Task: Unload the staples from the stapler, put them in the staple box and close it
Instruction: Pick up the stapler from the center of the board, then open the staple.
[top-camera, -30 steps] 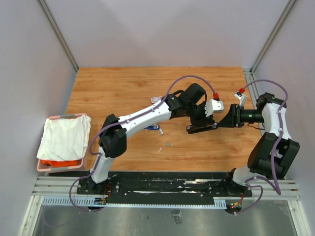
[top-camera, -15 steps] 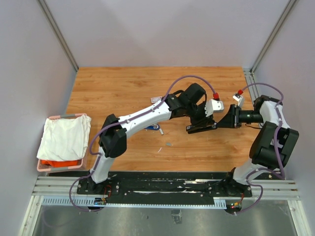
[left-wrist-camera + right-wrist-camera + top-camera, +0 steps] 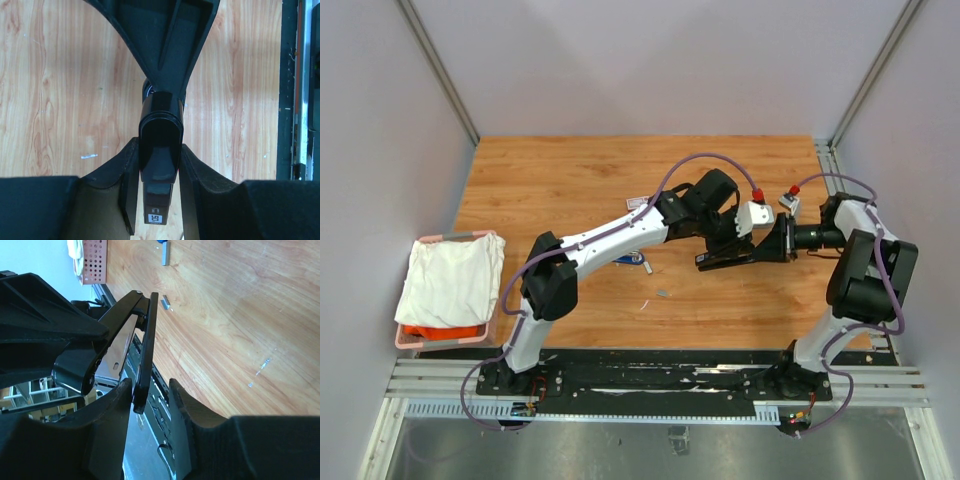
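From above, a wood-grain desk (image 3: 560,180) sits boxed in by plain pale walls (image 3: 650,60), with a black rail (image 3: 650,375) along the near edge. The left end effector (image 3: 735,252) is closed tight on a black stapler (image 3: 720,262), held above the desk right of centre. The right end effector (image 3: 783,242) meets the stapler's right end. The staples (image 3: 663,294) are a short silvery bar lying loose on the desk on the near side of the stapler, apart from it, with a thin sliver (image 3: 643,303) just beside. A blue item (image 3: 638,260) and a small flat box (image 3: 638,202) sit by the left forearm. A pink basket (image 3: 450,237) with a white cloth (image 3: 450,280) is at the left edge. In the left wrist view, both fingers (image 3: 125,190) press flush against the stapler's sides, and the right end effector's black body fills the top, end-on. In the right wrist view, the stapler is hinged open in a narrow V. The right fingers (image 3: 187,410) bracket the tip of its thin arm with the jaws partly open and a gap on one side, so nothing is clamped. The staple bar lies on the desk beyond, well clear of both end effectors. Cannot tell whether any staples sit inside the stapler.
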Available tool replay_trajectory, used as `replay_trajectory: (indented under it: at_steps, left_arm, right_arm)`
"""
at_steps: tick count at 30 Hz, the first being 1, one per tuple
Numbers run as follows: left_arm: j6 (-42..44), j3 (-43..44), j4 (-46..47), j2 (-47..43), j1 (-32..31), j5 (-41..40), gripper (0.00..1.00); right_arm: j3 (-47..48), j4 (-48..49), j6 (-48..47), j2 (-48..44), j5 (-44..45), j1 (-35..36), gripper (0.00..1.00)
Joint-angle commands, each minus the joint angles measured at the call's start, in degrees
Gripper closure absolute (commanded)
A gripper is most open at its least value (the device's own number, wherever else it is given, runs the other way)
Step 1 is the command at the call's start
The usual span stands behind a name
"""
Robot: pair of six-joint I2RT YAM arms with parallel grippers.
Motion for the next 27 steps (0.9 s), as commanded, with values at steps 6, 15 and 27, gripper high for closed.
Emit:
replay_trajectory:
  at_steps: [6,15,27]
  left_arm:
    - [1.0,1.8,3.2,-0.6,-0.1,1.6,1.00]
    - [1.9,2.3,2.3,0.1,-1.1,1.5,1.00]
    - [2.1,0.8,2.2,-0.3,-1.2,0.3,0.88]
  right_arm:
    - [3.1,0.3,3.0,4.6,-0.4,2.4,0.71]
    - [5.6,-1.2,3.1,8.6,-1.2,5.8,0.70]
    - [6.3,-2.7,0.8,7.7,-2.3,6.6,0.99]
